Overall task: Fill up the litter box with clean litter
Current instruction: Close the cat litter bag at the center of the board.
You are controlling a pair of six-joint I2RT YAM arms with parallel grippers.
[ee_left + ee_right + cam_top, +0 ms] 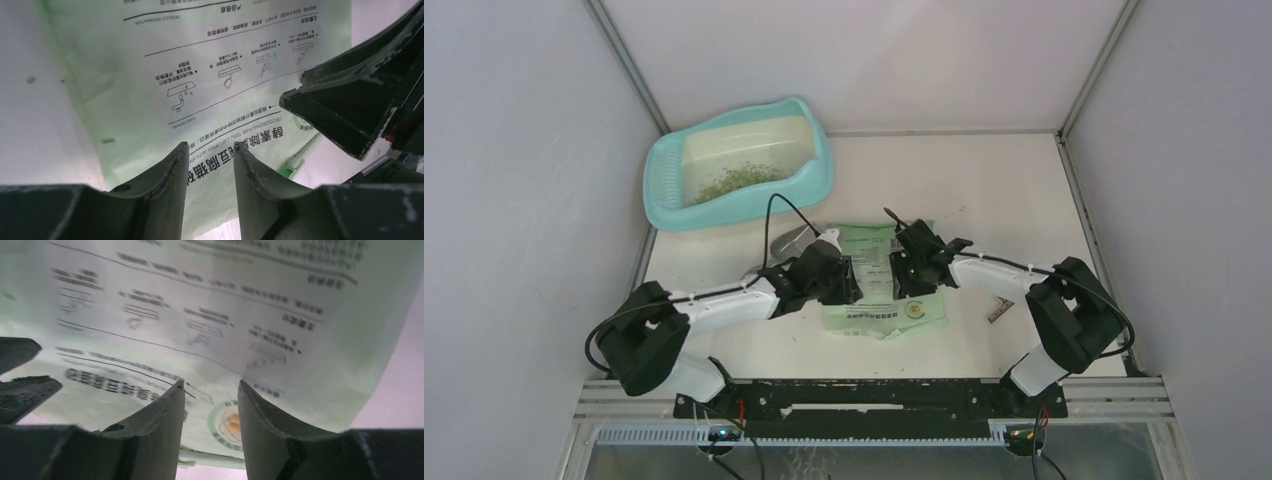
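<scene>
The left fingers (182, 151) fill the bottom of the left wrist view. They are parted by a moderate gap with nothing between them, and the print of the green bag (215, 75) shows through it from below. The right fingers (179, 389) stand the same way in their own view: partly open, empty, hanging just above the same bag near its round logo. In the top view both arms reach in from the lower corners and meet over the bag at the middle of the frame, one over each side of it. The bag lies flat on the tabletop (1024, 190).

The litter box (744, 207) sits at the upper left of the top view, a small gap away from the bag. The litter (734, 180) inside is only a thin scatter of green granules, and most of the cream floor is bare. A grey scoop (789, 243) lies just beside the left arm, between bag and box. A few stray granules (31, 79) dot the tabletop.

By this, the filling is barely begun. Neither arm has a grip on the bag yet, so it looks as if it has to be taken up, carried to the box and tipped. How much the bag contains I cannot tell.
</scene>
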